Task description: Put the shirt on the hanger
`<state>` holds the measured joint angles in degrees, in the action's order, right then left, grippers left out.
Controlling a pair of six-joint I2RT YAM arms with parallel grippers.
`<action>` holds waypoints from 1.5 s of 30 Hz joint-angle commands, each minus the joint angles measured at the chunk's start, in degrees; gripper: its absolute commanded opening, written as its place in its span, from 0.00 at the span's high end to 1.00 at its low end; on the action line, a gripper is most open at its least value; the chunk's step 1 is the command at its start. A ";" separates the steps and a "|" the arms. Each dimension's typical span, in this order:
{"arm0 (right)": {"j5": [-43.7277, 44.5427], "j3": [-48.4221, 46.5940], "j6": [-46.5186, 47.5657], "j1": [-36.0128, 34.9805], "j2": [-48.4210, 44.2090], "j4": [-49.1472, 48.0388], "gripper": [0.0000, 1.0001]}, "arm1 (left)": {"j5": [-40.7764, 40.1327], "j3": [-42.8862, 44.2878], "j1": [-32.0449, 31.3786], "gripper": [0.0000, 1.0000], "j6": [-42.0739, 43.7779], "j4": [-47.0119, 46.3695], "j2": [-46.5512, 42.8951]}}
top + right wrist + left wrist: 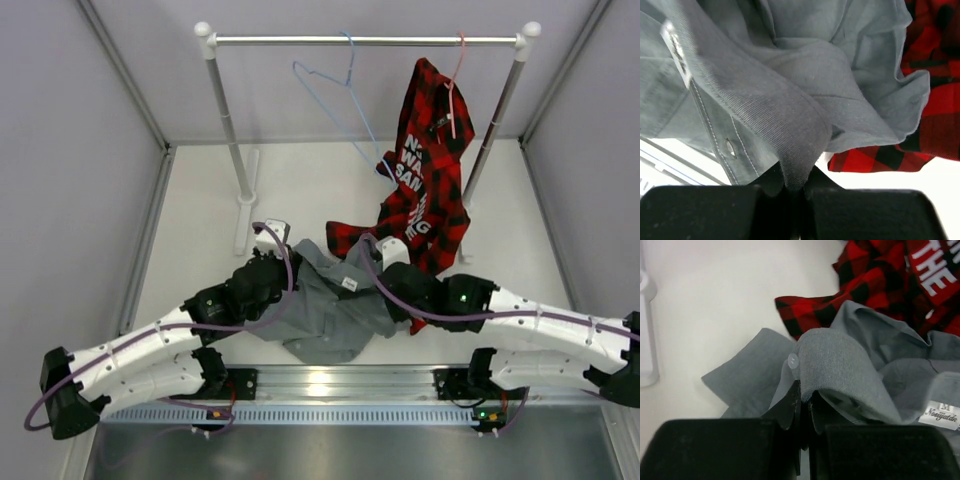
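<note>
The grey shirt (325,305) lies crumpled on the table between my two arms. My left gripper (278,268) is shut on a fold of the shirt (835,365) next to a white button. My right gripper (385,275) is shut on another fold of the shirt (790,110) by a buttonhole. The light-blue hanger (340,100) hangs by its hook from the rail (365,41) at the back, tilted, well beyond both grippers.
A red-and-black plaid shirt (425,170) hangs on a pink hanger (455,85) at the rail's right end and trails onto the table beside the grey shirt; it also shows in the left wrist view (880,285). The rack's posts (228,130) stand left and right.
</note>
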<state>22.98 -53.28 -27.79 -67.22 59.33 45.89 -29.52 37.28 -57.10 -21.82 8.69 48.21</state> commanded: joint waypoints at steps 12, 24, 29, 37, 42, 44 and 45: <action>-11.18 4.85 2.11 18.18 -8.52 -8.44 0.75 | -1.79 3.42 7.88 1.00 -12.38 8.82 1.80; -25.70 -13.59 23.65 14.93 -1.07 -13.88 0.20 | 14.92 7.90 7.88 1.00 -10.34 4.85 5.32; -26.76 -18.52 27.26 12.03 10.97 -16.53 0.19 | 19.22 8.95 7.80 1.00 -11.57 4.76 4.18; -19.55 -16.95 30.16 12.02 19.50 -25.22 0.30 | 23.80 9.31 7.79 1.00 -12.54 4.76 1.81; -21.31 -11.70 28.94 12.29 16.46 -32.43 1.00 | 22.67 9.39 7.88 0.96 -10.61 4.85 -0.48; -17.81 -8.79 28.23 12.38 12.50 -32.71 1.00 | 18.47 10.35 7.88 0.44 -9.91 6.68 -0.83; -16.06 -5.03 25.45 12.38 7.08 -32.36 1.00 | 14.27 12.27 7.88 0.25 -10.51 12.52 -1.44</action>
<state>2.28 -63.64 0.51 -54.96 76.62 18.92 -8.58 44.66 -49.36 -32.29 17.45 48.75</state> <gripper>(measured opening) 0.006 0.598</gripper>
